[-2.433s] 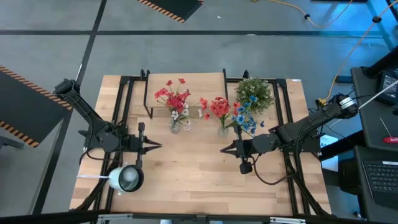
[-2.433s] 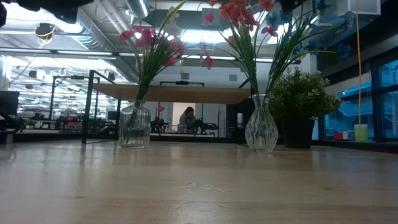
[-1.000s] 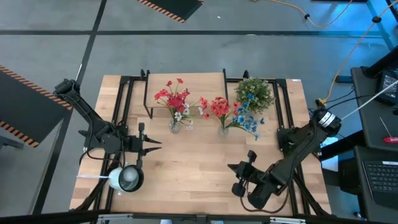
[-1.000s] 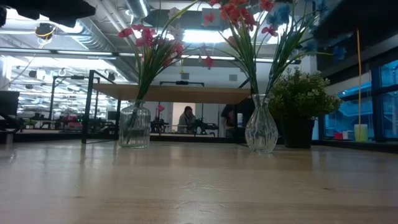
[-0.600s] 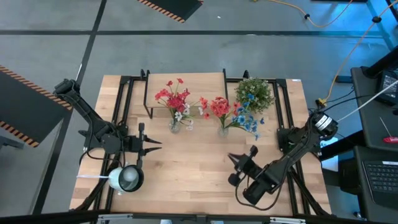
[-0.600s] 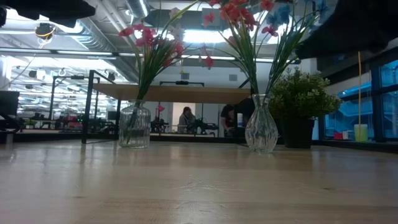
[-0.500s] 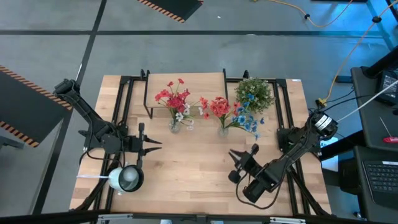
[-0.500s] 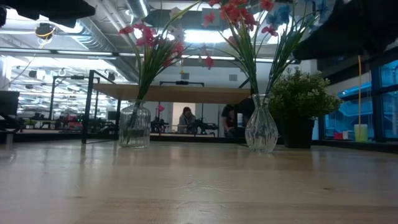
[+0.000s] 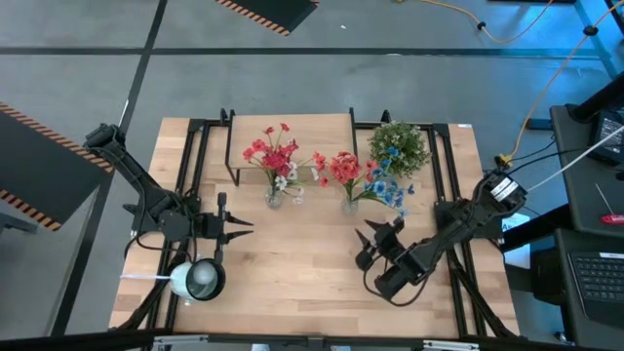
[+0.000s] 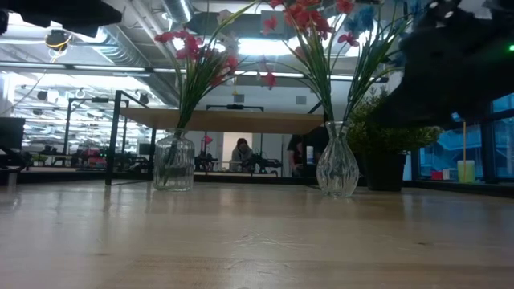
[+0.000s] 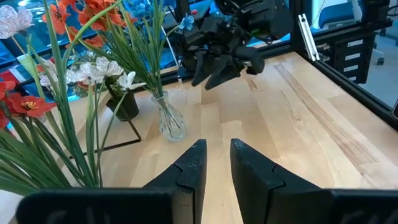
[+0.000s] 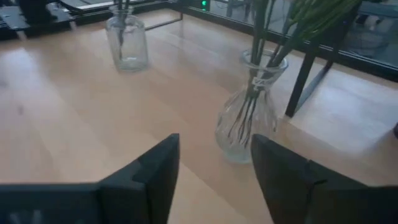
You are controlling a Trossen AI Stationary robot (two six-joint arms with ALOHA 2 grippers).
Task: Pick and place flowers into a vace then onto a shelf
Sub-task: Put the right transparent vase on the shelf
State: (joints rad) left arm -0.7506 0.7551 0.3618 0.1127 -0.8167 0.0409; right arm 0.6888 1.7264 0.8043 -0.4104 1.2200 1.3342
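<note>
All flowers (image 9: 343, 168) stand in two vases (image 12: 247, 116) beside the shelf (image 10: 225, 120), not upon it; right pincer (image 12: 214, 163) gapes wide, empty.

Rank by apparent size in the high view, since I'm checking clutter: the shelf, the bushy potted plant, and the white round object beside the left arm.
1. Shelf, clearly largest.
2. Bushy potted plant.
3. White round object, only slightly smaller than the plant; nearly alike.

Grey floor (image 9: 390, 88), hazard-striped tape (image 9: 249, 12), exposed ceiling ducts (image 10: 120, 36)
</note>
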